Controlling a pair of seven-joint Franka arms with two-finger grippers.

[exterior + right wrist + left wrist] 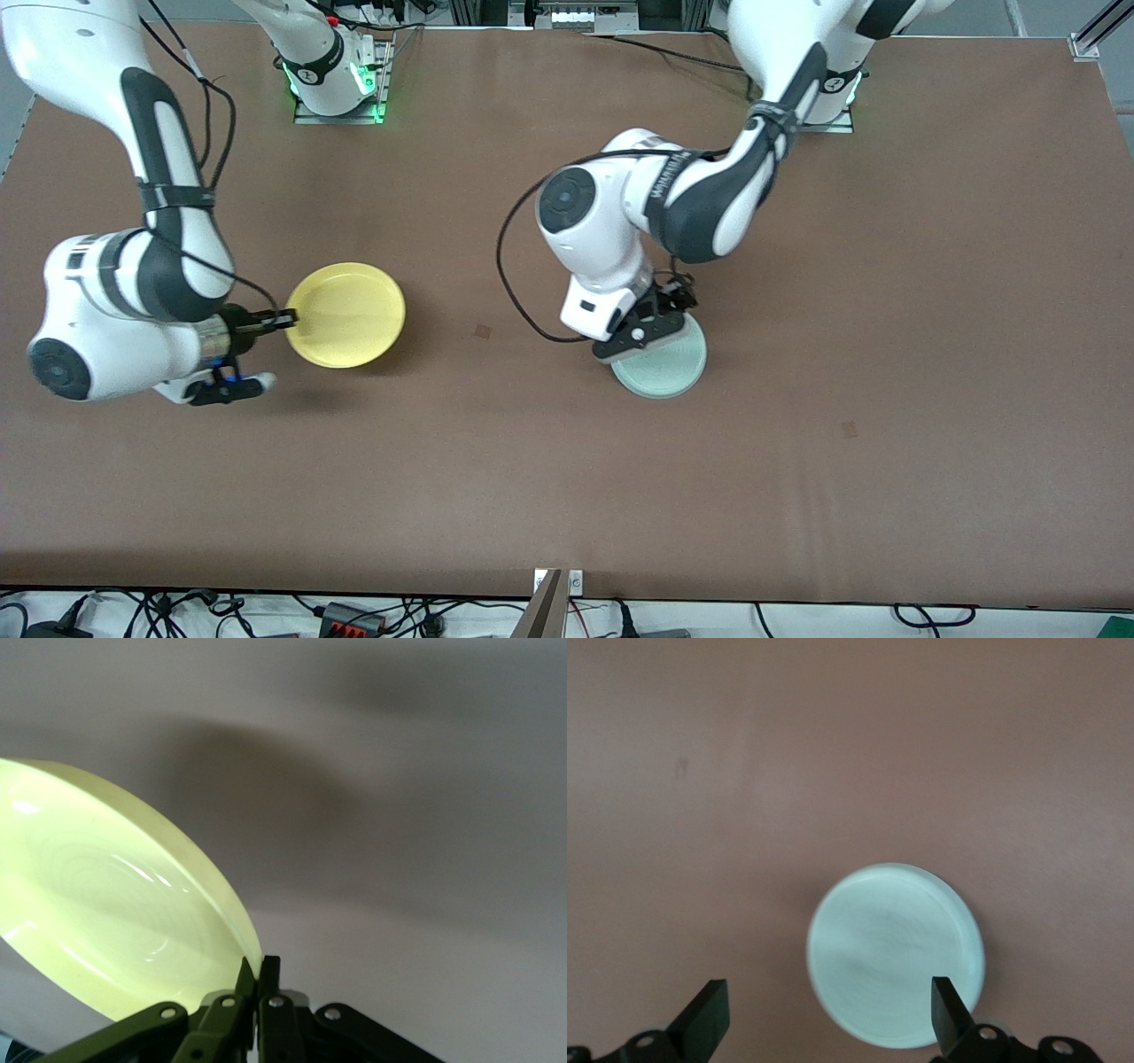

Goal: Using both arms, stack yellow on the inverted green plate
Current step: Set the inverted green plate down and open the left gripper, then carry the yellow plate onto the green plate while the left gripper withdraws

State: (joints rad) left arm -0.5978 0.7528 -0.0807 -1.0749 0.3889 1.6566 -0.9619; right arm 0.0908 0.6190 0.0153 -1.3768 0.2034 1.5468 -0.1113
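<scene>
The yellow plate (347, 315) hangs tilted a little above the brown table toward the right arm's end, casting a shadow. My right gripper (288, 319) is shut on its rim; in the right wrist view the fingers (258, 967) pinch the edge of the yellow plate (106, 904). The pale green plate (666, 365) lies upside down on the table, its flat ringed base up. My left gripper (640, 337) is high above it, open and holding nothing. Seen from the left wrist, the green plate (895, 954) lies below the spread left gripper (828, 992), free of both fingers.
The brown table (567, 478) has two small dark marks (482, 331) (849, 430). Cables and a bracket (549, 602) line the edge nearest the front camera. The arm bases (337, 84) stand along the farthest edge.
</scene>
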